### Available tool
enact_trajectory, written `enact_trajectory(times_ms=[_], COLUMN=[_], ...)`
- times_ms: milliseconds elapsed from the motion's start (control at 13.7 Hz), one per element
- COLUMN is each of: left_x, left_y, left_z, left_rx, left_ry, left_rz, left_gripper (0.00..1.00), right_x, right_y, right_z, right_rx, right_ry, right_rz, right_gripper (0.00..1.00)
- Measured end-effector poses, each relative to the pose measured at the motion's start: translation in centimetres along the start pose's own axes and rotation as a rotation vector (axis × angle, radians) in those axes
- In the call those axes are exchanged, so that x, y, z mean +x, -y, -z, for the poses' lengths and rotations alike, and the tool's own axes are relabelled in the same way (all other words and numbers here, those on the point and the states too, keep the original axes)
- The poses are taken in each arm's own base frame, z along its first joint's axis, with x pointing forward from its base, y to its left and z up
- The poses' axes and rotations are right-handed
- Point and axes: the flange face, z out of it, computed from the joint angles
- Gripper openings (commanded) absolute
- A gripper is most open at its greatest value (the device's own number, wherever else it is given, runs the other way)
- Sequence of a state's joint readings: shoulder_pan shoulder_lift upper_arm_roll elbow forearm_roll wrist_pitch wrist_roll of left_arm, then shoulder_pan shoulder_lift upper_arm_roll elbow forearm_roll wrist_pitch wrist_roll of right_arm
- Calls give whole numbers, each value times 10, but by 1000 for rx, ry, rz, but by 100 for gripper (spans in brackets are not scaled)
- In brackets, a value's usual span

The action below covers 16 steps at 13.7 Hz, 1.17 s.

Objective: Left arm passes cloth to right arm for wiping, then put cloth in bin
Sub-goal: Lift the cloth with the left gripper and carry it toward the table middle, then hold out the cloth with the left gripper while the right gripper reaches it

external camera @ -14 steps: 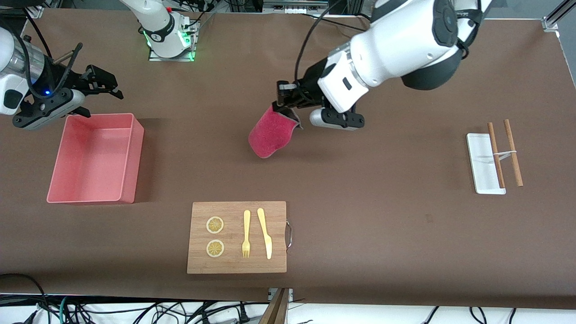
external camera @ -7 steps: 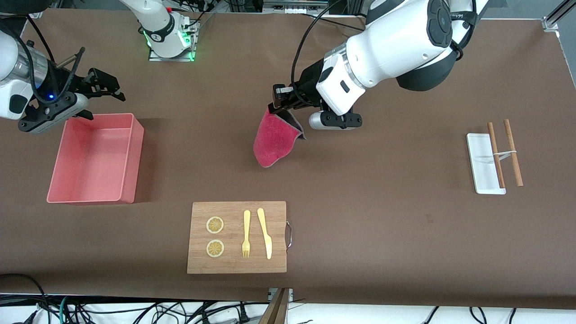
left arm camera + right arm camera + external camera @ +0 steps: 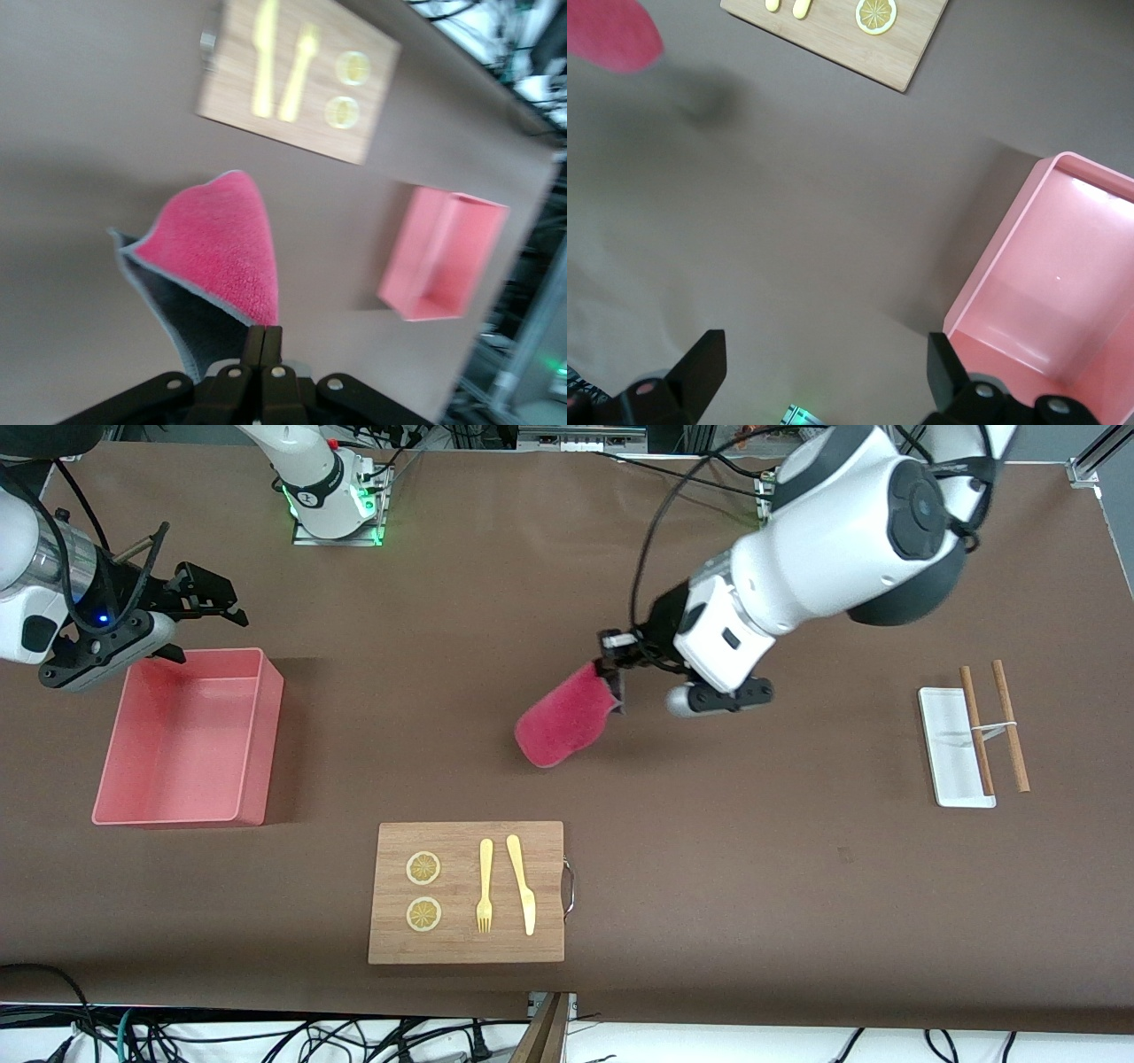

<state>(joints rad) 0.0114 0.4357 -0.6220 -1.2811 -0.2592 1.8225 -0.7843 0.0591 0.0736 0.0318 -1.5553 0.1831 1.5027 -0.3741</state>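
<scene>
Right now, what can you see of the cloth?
The cloth is soft magenta-pink terry with a grey underside and grey edging, folded over on itself. It hangs in the air over bare table, pinched at its top corner by the shut left pincer. Nothing else touches it. The open right pincer waits by the bin.

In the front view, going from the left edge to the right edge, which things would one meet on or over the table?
Right gripper → bin → wooden board → cloth, held by the left gripper → white tray → wooden sticks.
</scene>
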Motion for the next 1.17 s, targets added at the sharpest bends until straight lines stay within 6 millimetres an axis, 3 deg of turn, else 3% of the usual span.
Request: enact_trajectory(times_ms=[219, 365, 438, 804, 1169], left_x=[43, 59, 55, -10, -8], left_y=[73, 100, 95, 15, -18], left_z=[31, 50, 52, 42, 64], left_rx=[138, 139, 134, 48, -260], left_ry=[28, 29, 31, 55, 38], left_rz=[-45, -53, -62, -57, 71], left_gripper=[0, 0, 0, 0, 0], right_x=[2, 13, 21, 61, 92], right_y=[0, 5, 10, 57, 97], right_z=[-2, -12, -21, -72, -100], right_rx=[1, 26, 44, 121, 190], right_ry=[-3, -23, -41, -113, -211], right_rz=[7, 65, 95, 235, 362], right_gripper=[100, 100, 100, 100, 100])
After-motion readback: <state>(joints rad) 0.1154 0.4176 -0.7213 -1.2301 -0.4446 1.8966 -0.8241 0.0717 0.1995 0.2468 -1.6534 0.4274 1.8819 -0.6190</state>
